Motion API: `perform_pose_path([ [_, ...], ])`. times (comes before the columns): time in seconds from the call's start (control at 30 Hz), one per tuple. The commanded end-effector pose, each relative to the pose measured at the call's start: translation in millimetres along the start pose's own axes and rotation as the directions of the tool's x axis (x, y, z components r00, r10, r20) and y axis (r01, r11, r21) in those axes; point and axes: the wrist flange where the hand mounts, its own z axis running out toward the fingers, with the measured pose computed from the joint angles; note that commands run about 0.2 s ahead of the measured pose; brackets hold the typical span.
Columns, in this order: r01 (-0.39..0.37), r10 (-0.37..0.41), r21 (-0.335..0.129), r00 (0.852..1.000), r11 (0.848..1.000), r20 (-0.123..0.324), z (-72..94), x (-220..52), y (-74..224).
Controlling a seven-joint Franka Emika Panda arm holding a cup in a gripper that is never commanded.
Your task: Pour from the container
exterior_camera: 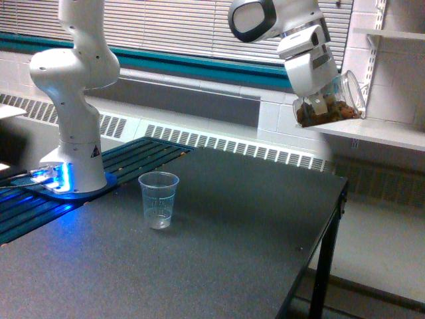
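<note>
High at the exterior view's right, my gripper (pixel 323 101) is shut on the container (pixel 333 101), a clear rounded jar with brown nuts lying along its lower side. The jar is tipped on its side, mouth pointing to the exterior view's right, well above the table. A taller ribbed clear plastic cup (pixel 159 199) stands upright on the dark table (pixel 219 246), far below the jar and toward the exterior view's left. It looks empty.
The arm's white base (pixel 73 166) stands at the table's left on a blue-lit plate. A white shelf (pixel 378 133) runs just behind and under the jar. The table's right edge (pixel 342 199) drops to the floor.
</note>
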Motion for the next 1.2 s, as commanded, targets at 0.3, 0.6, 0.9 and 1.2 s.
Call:
perform_pose_path([
  [0.3, 0.006, -0.006, -0.007, 1.0, 1.0, -0.014, -4.4, 2, 1],
  [0.6, 0.025, -0.026, -0.035, 0.999, 0.999, -0.035, -13.4, 2, 12],
  [0.9, 0.051, -0.054, -0.065, 0.997, 0.997, -0.05, -25.2, -6, 26],
  [1.2, 0.1, -0.105, -0.082, 0.993, 0.992, -0.051, -36.8, -29, 32],
])
